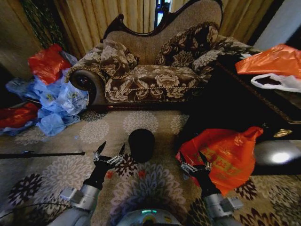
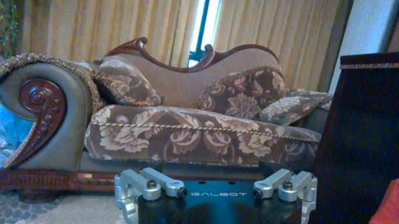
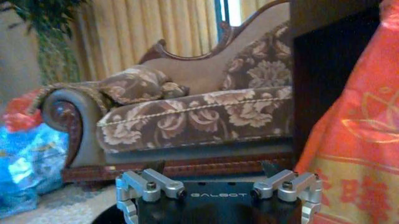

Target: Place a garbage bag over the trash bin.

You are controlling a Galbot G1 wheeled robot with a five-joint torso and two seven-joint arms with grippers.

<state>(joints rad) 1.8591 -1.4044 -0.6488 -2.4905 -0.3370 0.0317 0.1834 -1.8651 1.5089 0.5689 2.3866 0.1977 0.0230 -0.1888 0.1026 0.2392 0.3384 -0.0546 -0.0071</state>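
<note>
Patterned carpet (image 1: 155, 188) with pale flower medallions carries the small black cylindrical trash bin (image 1: 141, 144), which stands upright on the floor between the two arms and a little ahead of them. The left gripper (image 1: 109, 151) hovers just beside the bin on the robot's left, its two dark fingers spread wide and holding nothing. The right gripper (image 1: 196, 160) sits on the bin's other side, also spread open and empty, with its fingertips clear of a big orange plastic bundle with yellowish print (image 1: 225, 155) that hangs from the front of a dark wooden cabinet (image 1: 221, 103). On top of that cabinet, well apart from the bin, lies a glossy orange-red garbage bag (image 1: 275, 59) with a white plastic bag (image 1: 277, 82) just in front of it. Behind the bin stands a brown floral chaise sofa with a carved wooden frame (image 1: 155, 75), and golden curtains (image 1: 117, 12) hang behind it. Off to the robot's left, a heap of blue plastic bags (image 1: 56, 106) and a crumpled red bag (image 1: 47, 63) crowds the sofa's scrolled arm. A thin dark rod (image 1: 42, 154) lies on the carpet to the left of the left gripper.
</note>
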